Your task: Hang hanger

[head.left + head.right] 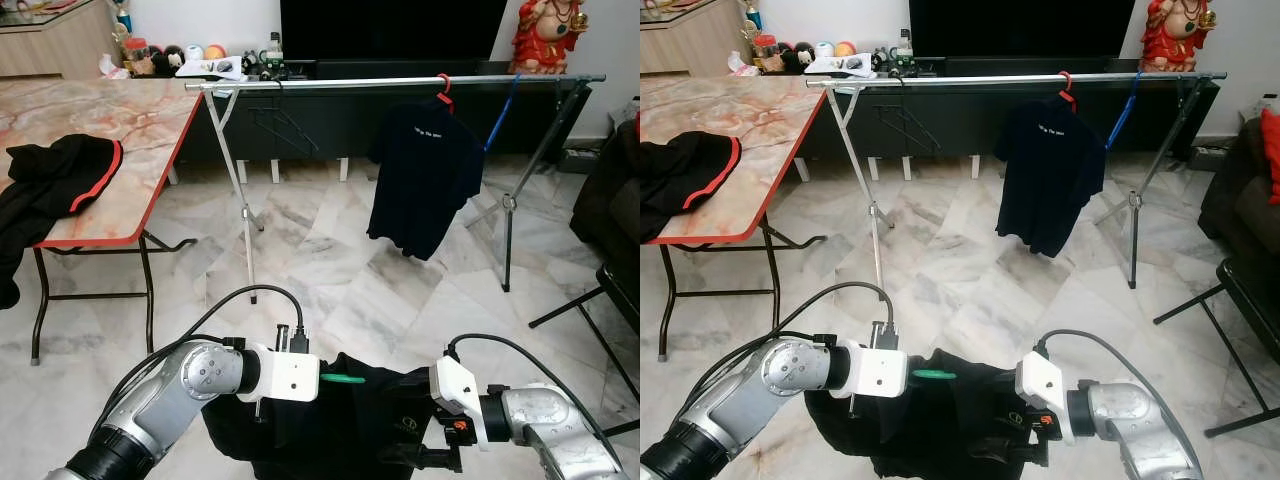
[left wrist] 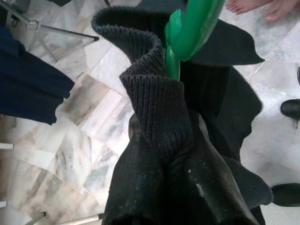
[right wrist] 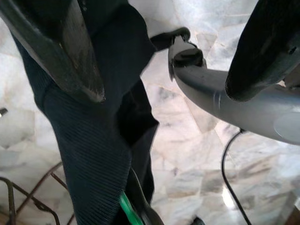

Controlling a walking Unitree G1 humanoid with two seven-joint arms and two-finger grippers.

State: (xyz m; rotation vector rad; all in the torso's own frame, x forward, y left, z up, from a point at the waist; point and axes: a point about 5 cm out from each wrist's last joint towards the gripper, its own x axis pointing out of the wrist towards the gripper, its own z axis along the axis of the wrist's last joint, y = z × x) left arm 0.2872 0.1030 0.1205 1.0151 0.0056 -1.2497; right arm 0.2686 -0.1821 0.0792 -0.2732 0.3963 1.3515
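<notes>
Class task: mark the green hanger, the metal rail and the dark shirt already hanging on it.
green hanger [image 2: 190, 28], left wrist view, hook.
metal rail [image 1: 330, 84], left eye view, bare bar.
dark shirt [image 1: 425, 180], left eye view, chest.

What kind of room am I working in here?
Most likely a home living room used for drying laundry: a dark TV screen on a low cabinet, a metal clothes rail holding a dark shirt, and a marble-tiled floor.

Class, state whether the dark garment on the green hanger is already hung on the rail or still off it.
Off the rail. The dark garment on its green hanger is low between both arms, well short of the rail.
</notes>
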